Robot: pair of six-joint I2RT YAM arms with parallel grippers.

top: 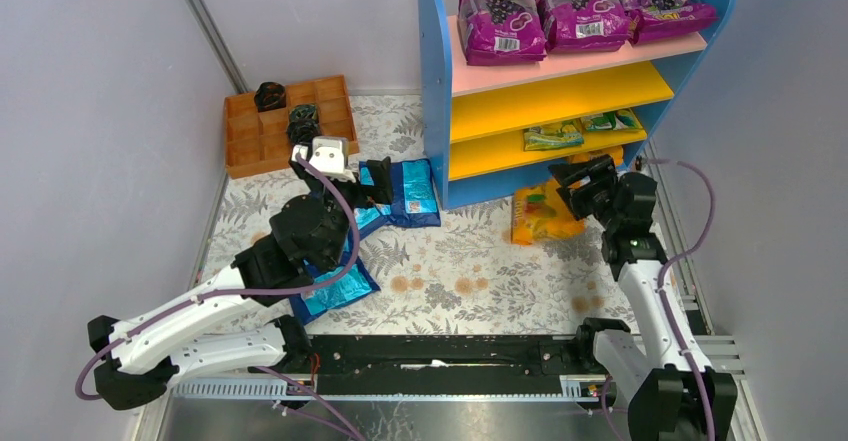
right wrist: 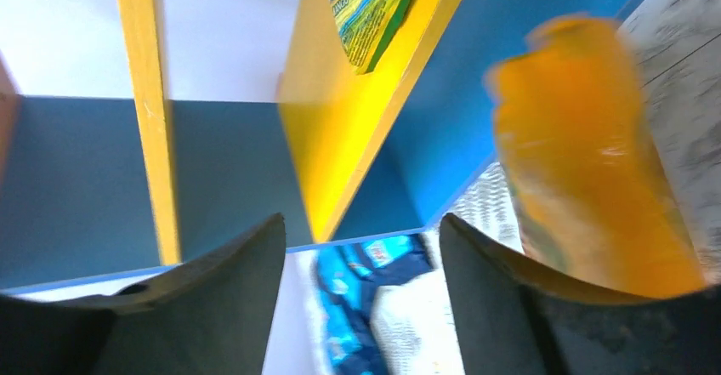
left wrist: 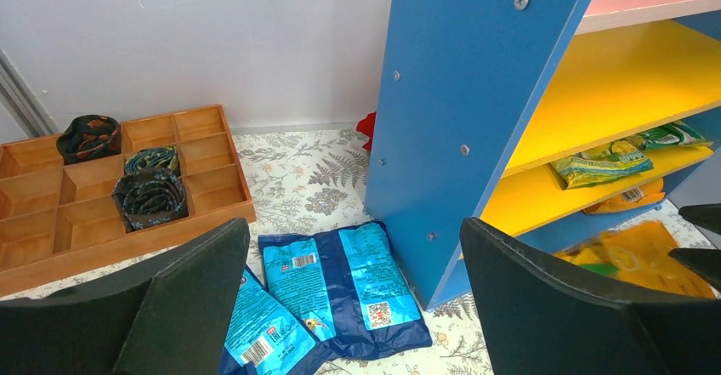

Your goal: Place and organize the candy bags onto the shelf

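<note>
— Where's the tray [top: 240, 146]?
— On the tabletop [top: 450, 271], left of the shelf [top: 433, 81].
— And the shelf?
— Three pouches [top: 584, 9] on the top board [top: 590, 56]. Candy bags [top: 553, 137] on the bottom board [top: 480, 156], and others on the tabletop before it.

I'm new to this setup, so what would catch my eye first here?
The blue-sided shelf stands out, three purple bags lined along its pink top board. Shiny blue candy bags lie scattered on the floral table left of it, and an orange bag lies at its foot.
</note>
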